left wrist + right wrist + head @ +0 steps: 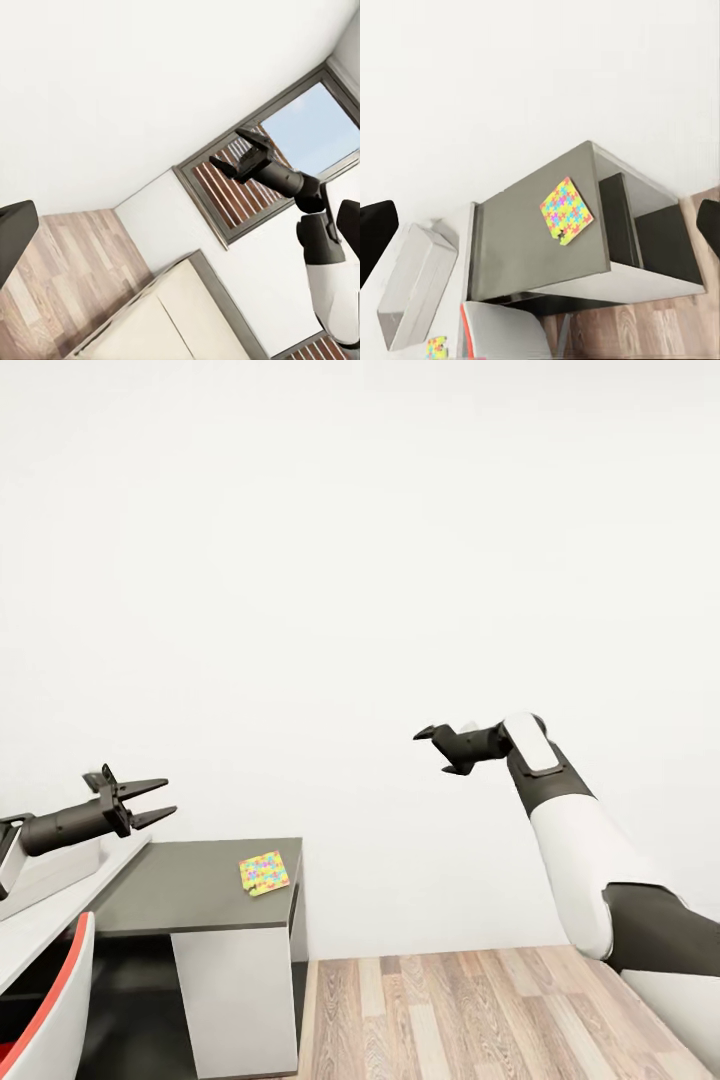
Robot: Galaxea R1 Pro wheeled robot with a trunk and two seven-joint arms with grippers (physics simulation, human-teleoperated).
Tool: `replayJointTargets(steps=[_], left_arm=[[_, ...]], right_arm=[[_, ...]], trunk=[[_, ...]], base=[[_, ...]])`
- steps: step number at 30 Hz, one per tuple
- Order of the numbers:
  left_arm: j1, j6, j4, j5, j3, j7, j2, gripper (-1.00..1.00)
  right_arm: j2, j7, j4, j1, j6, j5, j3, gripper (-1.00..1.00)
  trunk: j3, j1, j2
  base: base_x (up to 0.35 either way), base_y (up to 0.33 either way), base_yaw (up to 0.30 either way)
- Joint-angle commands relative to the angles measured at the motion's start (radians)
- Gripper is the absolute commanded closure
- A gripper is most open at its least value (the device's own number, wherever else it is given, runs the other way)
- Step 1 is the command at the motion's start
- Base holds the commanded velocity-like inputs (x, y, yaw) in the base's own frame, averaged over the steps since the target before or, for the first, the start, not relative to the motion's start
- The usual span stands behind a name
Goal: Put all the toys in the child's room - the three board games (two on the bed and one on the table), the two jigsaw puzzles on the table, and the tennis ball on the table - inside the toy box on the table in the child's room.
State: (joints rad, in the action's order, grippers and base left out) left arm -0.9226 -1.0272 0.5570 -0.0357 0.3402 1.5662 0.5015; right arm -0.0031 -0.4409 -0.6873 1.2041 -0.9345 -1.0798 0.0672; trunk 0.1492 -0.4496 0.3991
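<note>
One jigsaw puzzle [264, 872] lies flat near the right edge of the dark grey cabinet top [190, 885]; the right wrist view shows this jigsaw puzzle [565, 211] too. A second puzzle [436, 347] lies on the pale table [40, 925] beside the toy box [416, 285]. The toy box [50, 870] sits at the far left under my left arm. My left gripper [158, 802] hovers open and empty above the table's corner. My right gripper [436, 751] is raised in mid-air well right of the cabinet, open and empty. The board games and tennis ball are out of view.
A red and white chair [45, 1000] stands at the table's front left. The cabinet's white door [235, 990] faces the wood-plank floor [480, 1010]. A bare white wall lies behind. The left wrist view looks across to a dark-framed window [300, 150].
</note>
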Motion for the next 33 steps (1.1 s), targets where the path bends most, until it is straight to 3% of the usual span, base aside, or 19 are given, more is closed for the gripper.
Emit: replayJointTargets(steps=[1,8,17,21,29,30,33], left_arm=[[0.000,-0.010,0.000,0.002,0.000,0.005,0.000,-1.00],[0.001,-0.009,0.000,0.003,0.000,0.005,0.000,-1.00],[0.003,-0.006,0.000,0.006,0.000,0.005,0.000,-1.00],[0.006,-0.002,0.000,0.007,-0.001,0.005,0.000,-1.00],[0.020,0.043,-0.006,0.011,-0.004,0.005,-0.002,-1.00],[0.030,0.053,-0.006,0.012,-0.004,0.005,-0.003,-1.00],[0.044,0.063,-0.007,0.012,-0.004,0.005,-0.004,-1.00]], right_arm=[[0.002,-0.010,-0.001,-0.007,-0.001,0.005,0.002,-1.00],[0.012,-0.009,0.002,-0.071,0.044,0.126,0.002,-1.00],[0.012,0.029,0.005,-0.191,0.149,0.182,0.002,-1.00],[0.011,0.060,0.010,-0.262,0.252,0.229,0.001,-1.00],[0.012,0.202,0.076,-0.359,0.441,0.430,0.002,-1.00],[0.012,0.246,0.097,-0.372,0.483,0.475,0.002,-1.00],[0.012,0.311,0.134,-0.391,0.551,0.527,0.003,-1.00]], trunk=[[0.000,0.000,0.001],[0.000,0.000,0.001],[0.000,0.000,0.001],[0.000,0.000,0.001],[0.000,0.000,0.001],[0.000,0.000,0.001],[0.000,0.000,0.001]], base=[[0.000,0.000,-0.005],[0.000,0.000,-0.002],[0.000,0.000,0.000],[0.000,0.000,0.000],[0.000,0.000,0.000],[0.000,0.000,0.000],[0.000,0.000,0.000]])
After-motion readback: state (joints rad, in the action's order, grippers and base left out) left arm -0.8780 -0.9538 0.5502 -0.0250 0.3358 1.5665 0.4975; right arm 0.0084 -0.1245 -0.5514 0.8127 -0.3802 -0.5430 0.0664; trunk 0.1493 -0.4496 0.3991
